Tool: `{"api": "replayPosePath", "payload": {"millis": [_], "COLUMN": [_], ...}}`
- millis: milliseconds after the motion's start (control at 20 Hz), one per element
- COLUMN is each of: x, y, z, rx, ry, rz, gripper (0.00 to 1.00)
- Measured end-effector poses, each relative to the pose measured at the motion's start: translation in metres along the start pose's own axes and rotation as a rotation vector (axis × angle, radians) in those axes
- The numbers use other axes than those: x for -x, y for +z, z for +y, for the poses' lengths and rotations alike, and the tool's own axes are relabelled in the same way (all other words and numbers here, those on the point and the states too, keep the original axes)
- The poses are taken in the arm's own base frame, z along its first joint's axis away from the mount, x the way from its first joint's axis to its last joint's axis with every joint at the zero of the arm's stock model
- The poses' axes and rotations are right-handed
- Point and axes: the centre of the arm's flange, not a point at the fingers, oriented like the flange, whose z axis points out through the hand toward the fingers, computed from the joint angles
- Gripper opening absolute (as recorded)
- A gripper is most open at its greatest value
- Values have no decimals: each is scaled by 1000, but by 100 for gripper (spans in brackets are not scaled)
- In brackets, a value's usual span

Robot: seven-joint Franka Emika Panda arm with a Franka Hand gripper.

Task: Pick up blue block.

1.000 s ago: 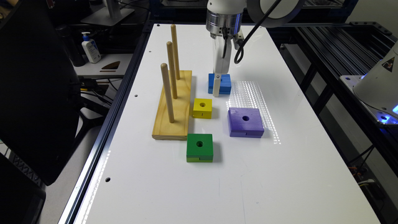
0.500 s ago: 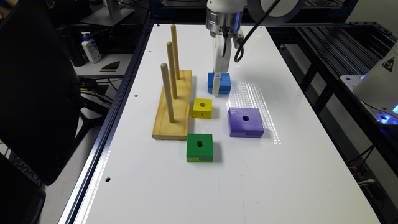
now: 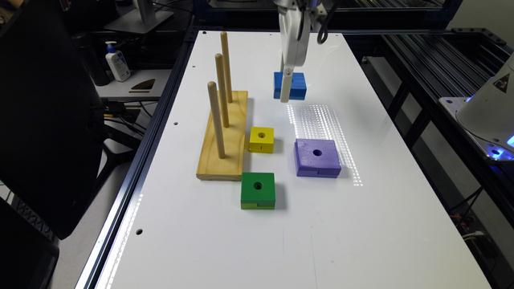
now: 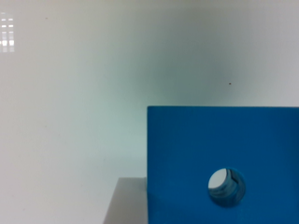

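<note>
Nearest on the white surface [image 3: 361,241] sits a green block [image 3: 258,190]. Behind it are a purple block [image 3: 317,157], a yellow block [image 3: 261,139] and a wooden base [image 3: 225,136] with three pegs. Farthest back is the blue block [image 3: 292,85], and it looks lifted a little off the surface. The pincer [image 3: 286,86] comes straight down on it from above, with one white finger across its near face. The wrist view shows the block up close. The pincer looks clamped on it, but the fingers are too hidden to be sure.
</note>
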Motion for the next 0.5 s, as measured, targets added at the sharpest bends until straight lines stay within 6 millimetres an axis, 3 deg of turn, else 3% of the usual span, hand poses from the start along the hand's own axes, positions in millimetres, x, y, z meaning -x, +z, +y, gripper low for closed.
{"api": "replayPosePath", "payload": {"millis": [500], "x": [1], "y": [-47], "z": [4], "rx": [-1], "ry": [2], "rz": [13], "gripper": [0]}}
